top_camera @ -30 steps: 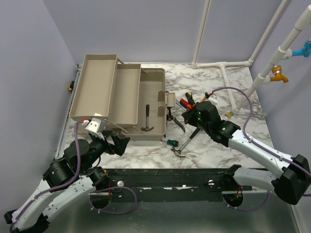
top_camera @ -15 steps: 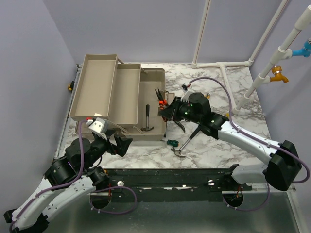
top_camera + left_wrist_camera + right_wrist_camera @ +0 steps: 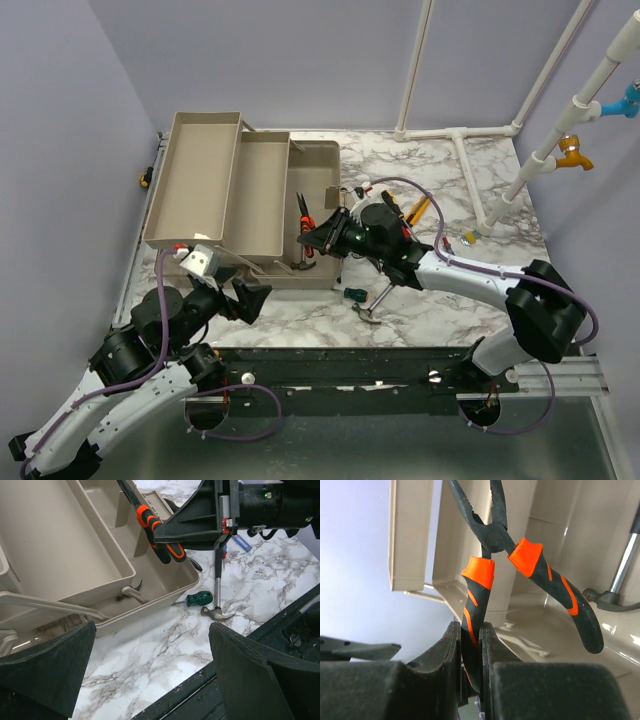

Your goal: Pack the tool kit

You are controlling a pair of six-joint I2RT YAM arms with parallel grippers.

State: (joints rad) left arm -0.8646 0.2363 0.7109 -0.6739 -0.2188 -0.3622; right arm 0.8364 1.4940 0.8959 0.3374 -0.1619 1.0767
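The beige toolbox stands open at the left with its trays stepped out. A small hammer lies in its bottom compartment. My right gripper is shut on one handle of the orange-and-black pliers and holds them above the open box; the wrist view shows the pliers nose up, the other handle hanging free. My left gripper is open and empty, high over the table in front of the box. The pliers also show in the left wrist view.
A green-handled screwdriver and a claw hammer lie on the marble in front of the box's right end. More tools with yellow and red handles lie behind my right arm. White pipes stand at the back right.
My right arm has swung left from the tool pile, carrying the pliers to above the open toolbox. My left arm has stayed put.
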